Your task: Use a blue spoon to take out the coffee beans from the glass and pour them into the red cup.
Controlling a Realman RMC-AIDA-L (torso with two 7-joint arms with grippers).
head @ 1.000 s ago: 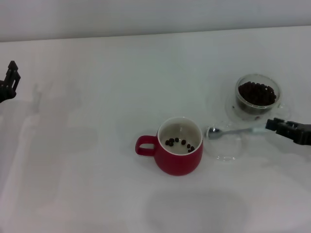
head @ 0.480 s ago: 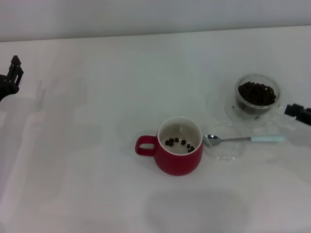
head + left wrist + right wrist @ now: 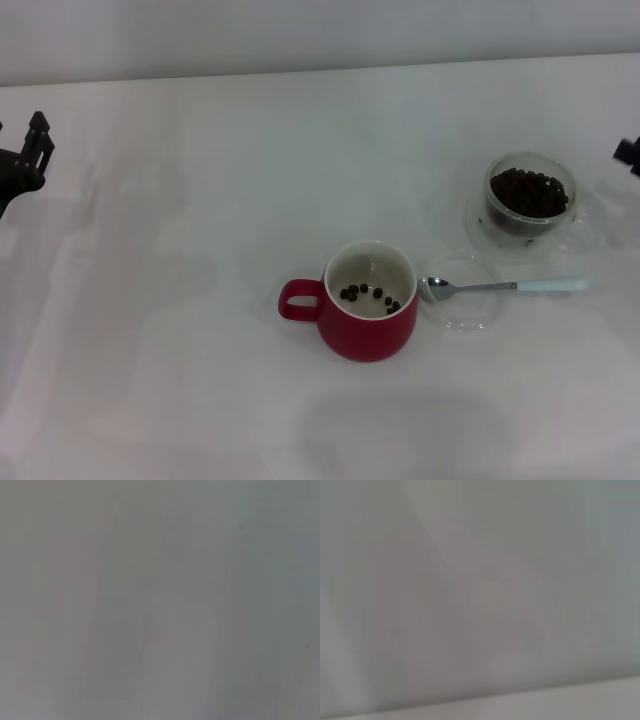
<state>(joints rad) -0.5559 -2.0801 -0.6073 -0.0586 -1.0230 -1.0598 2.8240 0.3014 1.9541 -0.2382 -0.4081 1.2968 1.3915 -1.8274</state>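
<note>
Right claw (image 3: 629, 155) sits at the far right edge of the head view, only a dark tip showing — cannot tell whether its fingers are spread or pressed together. It holds nothing visible. Left claw (image 3: 22, 165) is parked at the far left edge, well apart from everything; it is partly open.

Blue spoon (image 3: 505, 287) lies flat on the white counter (image 3: 200, 200), bowl resting over a flat clear dish (image 3: 462, 295) just beside the red cup (image 3: 371, 312), handle pointing right. Red cup holds a few coffee beans (image 3: 368, 293); the glass (image 3: 529, 197), behind the spoon, holds many more.

Judgement: a scoop looks delivered and the spoon set down. For another, grip the pale handle near its end, keeping the bowl level.

Open counter lies right of the handle — approach from there, clear of the glass.
</note>
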